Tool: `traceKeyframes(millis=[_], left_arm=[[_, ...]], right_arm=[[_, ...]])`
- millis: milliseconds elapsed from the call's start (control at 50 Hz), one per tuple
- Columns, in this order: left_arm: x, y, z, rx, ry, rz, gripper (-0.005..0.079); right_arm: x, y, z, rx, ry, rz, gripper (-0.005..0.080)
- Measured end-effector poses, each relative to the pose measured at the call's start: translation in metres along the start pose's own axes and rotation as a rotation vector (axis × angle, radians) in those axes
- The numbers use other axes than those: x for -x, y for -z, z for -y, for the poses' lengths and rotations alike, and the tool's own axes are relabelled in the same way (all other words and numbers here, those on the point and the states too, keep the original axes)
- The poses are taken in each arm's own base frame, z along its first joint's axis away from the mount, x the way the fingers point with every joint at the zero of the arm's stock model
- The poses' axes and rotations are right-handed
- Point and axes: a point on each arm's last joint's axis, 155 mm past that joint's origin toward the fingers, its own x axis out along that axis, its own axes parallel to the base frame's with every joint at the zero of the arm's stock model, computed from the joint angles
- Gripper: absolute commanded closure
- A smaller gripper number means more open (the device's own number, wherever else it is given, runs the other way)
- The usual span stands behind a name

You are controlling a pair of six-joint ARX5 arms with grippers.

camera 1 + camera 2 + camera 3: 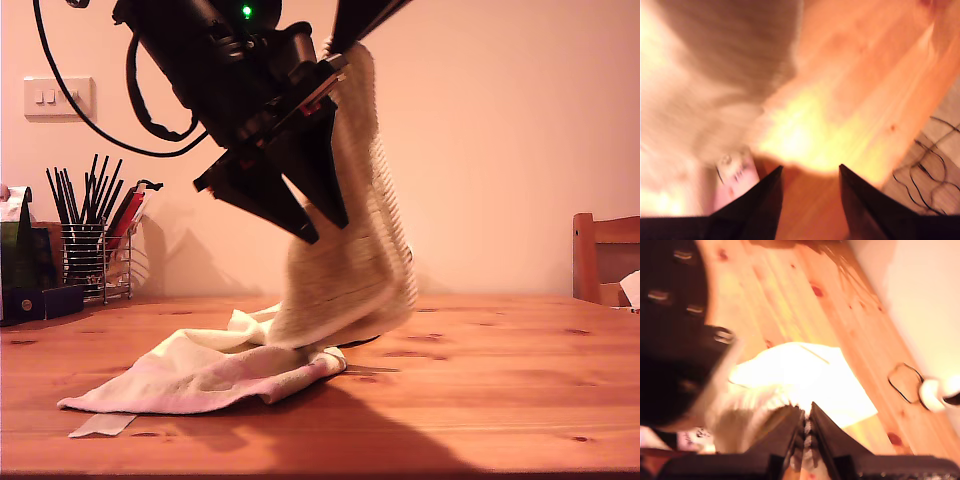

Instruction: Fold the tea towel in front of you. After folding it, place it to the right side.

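The pale tea towel (350, 270) hangs in a tall drape from near the top of the exterior view, and its lower part lies crumpled on the wooden table (500, 380). My second gripper (806, 412) is shut on the towel's (800, 375) raised edge; in the exterior view only its tip shows at the top (352, 30). My first gripper (325, 228) hangs just to the exterior view's left of the drape, pointing down. Its fingers (810, 170) are open with only bare table between them, and the blurred towel (715, 75) is beside them.
At the exterior view's left stand a wire holder of dark sticks (85, 260) and a dark box (30, 290). A strip of tape (105, 425) lies near the front edge. A wooden chair (605, 260) is at the exterior view's right. The first arm's black body (670, 315) is close to my second gripper.
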Motion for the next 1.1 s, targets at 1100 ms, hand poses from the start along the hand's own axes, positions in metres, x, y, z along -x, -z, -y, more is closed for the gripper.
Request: traceKeyframes(millis=[1100], left_arm=[[-0.007,-0.100,-0.035,-0.044,-0.326,0.419,0.0526]], right_arm=[[0.001,0.018,0.007,-0.042,0.004,-0.052,0.0765]])
